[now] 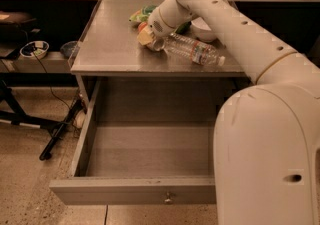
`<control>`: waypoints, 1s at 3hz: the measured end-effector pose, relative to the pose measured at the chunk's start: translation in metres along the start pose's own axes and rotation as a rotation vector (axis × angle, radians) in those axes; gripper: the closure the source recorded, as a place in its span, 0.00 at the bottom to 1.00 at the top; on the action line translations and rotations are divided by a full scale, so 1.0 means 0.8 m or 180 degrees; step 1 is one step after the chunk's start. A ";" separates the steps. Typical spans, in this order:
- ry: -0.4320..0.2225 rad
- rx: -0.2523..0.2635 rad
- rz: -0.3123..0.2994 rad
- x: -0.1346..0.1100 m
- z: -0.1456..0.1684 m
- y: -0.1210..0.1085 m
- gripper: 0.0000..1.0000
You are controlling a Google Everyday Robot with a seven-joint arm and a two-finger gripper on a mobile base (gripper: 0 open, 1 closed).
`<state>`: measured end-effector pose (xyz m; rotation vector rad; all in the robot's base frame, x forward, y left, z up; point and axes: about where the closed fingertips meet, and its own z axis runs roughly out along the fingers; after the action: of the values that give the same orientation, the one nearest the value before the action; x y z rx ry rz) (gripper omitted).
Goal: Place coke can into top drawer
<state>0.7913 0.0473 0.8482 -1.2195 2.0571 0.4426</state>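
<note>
The coke can shows only as a small red patch, with what looks like a silver end just below it, on the cabinet top. The rest of it is hidden by my gripper, which is down on the cabinet top right at the can, between the green snack bag and the clear water bottle. The top drawer is pulled wide open below, grey and empty inside. Its front panel carries a small round knob.
The water bottle lies on its side to the right of the gripper. A white bowl sits behind it. My arm crosses above the right side of the top, and my body covers the drawer's right end. A stand leg is on the floor at left.
</note>
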 end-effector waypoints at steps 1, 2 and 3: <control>-0.0177 -0.0174 -0.0231 -0.011 -0.003 0.015 1.00; -0.0376 -0.0364 -0.0535 -0.026 -0.014 0.034 1.00; -0.0539 -0.0660 -0.0873 -0.036 -0.024 0.058 1.00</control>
<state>0.7531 0.0775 0.8796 -1.5076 1.7031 0.6159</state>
